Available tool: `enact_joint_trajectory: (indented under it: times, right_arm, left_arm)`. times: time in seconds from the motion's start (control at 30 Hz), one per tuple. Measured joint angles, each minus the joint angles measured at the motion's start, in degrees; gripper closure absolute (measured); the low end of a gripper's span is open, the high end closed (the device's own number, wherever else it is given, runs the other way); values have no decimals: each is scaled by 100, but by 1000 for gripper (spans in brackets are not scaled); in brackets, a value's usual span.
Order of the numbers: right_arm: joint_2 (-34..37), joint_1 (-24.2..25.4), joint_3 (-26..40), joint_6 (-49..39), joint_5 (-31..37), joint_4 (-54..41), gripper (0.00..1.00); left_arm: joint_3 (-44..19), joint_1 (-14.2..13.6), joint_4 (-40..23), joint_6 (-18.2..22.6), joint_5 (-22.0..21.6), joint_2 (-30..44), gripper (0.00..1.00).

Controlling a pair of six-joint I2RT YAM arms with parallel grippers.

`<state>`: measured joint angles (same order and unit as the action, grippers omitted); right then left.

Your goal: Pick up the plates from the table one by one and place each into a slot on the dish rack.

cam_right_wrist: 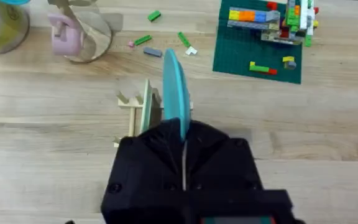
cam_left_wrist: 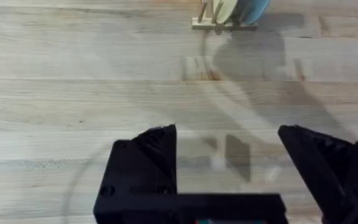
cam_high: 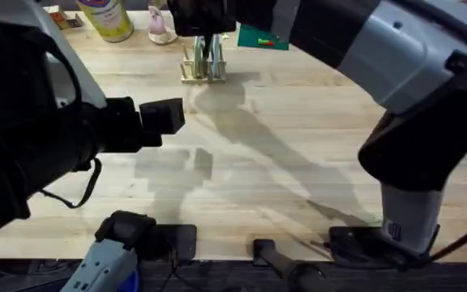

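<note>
Right pincer point(cam_right_wrist: 184, 163) tight on turquoise plate point(cam_right_wrist: 174, 93) above dish rack point(cam_right_wrist: 137, 107).

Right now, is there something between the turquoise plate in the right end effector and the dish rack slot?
Nothing visible. The right end effector holds the turquoise plate on edge, directly over the dish rack.

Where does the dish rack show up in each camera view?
Overhead: the dish rack sits at the top centre of the table, under the right gripper.
Left wrist: the rack is at the top edge, right of centre, holding plates.
Right wrist: the rack is left of centre, beside the turquoise plate the gripper is shut on.
Shared landmark: the light wooden table.
</note>
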<state>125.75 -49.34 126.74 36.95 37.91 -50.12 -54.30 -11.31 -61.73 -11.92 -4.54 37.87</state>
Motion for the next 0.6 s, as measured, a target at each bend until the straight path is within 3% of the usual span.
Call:
enact_joint_trajectory:
  times: [0.6]
  right_arm:
    - [280,0,0,83,-203,-2,970]
  left_arm:
    - [0,0,0,0,0,0,7]
